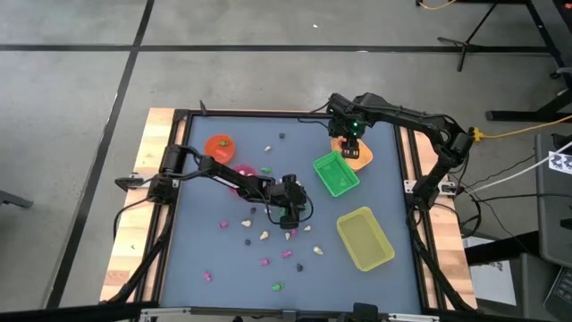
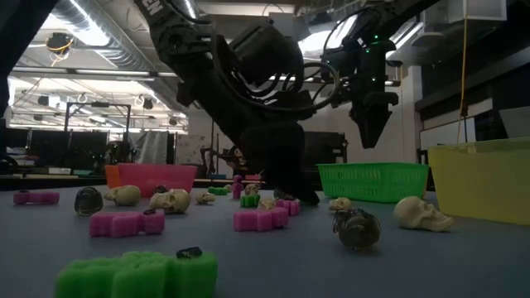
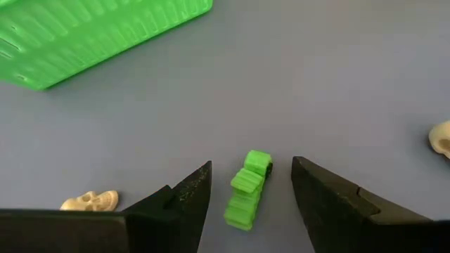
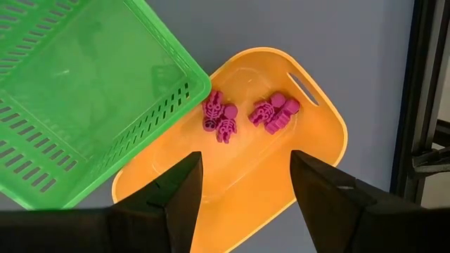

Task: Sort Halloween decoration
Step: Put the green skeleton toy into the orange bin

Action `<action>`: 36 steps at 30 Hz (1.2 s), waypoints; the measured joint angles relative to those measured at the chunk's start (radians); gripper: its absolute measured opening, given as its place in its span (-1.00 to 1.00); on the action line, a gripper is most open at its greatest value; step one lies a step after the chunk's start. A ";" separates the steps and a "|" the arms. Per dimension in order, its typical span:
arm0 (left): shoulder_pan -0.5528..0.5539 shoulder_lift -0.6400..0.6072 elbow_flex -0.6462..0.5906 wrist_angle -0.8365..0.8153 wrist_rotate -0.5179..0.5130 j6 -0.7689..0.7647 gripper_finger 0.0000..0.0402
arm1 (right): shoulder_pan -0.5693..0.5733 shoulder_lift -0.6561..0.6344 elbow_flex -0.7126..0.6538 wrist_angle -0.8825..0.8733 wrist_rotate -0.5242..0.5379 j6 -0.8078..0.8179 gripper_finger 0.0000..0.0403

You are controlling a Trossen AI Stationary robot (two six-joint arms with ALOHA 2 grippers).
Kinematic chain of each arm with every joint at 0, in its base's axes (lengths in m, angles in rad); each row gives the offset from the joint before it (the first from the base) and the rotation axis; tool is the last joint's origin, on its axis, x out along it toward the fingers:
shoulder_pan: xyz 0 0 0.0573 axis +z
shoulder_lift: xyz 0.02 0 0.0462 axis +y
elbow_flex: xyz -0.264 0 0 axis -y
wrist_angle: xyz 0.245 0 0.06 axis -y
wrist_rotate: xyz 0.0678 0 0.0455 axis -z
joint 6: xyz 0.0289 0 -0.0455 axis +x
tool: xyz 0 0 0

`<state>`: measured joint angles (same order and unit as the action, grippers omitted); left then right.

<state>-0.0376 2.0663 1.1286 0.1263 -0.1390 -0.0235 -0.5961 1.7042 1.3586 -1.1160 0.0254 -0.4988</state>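
Fingers of my left gripper [image 3: 246, 204] stand wide apart over the blue table [image 1: 214, 268], straddling a small green trinket [image 3: 249, 190] without touching it; nothing is held yet. It lies near the table's middle, just on the near side of the green basket [image 1: 336, 173]. I judge it light, rigid moulded plastic, ribbed and elongated, lying lengthwise between my fingers, so I would close across its narrow sides at mid-length; it looks light enough to skid or flip if one pad lands first.

My right gripper [image 4: 242, 190] hovers at the far right, above the orange tray [image 4: 309, 140], fingers parted and empty. In that tray I count two pink skeleton figures [image 4: 219, 118] lying touching each other, and a second pink cluster [image 4: 274, 112] just beside them, which may be one piece or two; I cannot tell.

Trays: three, the green basket, the orange tray and a yellow one [image 1: 365, 238] at the near right. Cups: an orange cup [image 1: 219, 147] and a pink one [image 1: 239, 175] at the far left. Loose on the table from overhead, I make out roughly a dozen and a half cream, pink, green and dark trinkets, too small for an exact count. Beside my left gripper, two cream skulls [image 3: 90, 202] show.
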 joint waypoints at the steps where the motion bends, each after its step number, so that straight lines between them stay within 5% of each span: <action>1: 0.000 0.000 0.000 -0.001 0.000 0.000 -0.06 | 0.000 0.000 0.000 0.000 0.000 0.000 0.06; 21: 0.000 0.001 0.000 -0.005 -0.008 -0.002 -0.08 | 0.000 0.000 0.000 0.000 0.000 0.000 0.06; 36: -0.001 0.002 -0.001 -0.005 -0.002 -0.003 -0.49 | 0.000 0.000 0.000 0.000 0.000 0.000 0.06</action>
<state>-0.0387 2.0682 1.1275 0.1215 -0.1413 -0.0261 -0.5961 1.7042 1.3583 -1.1160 0.0254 -0.4988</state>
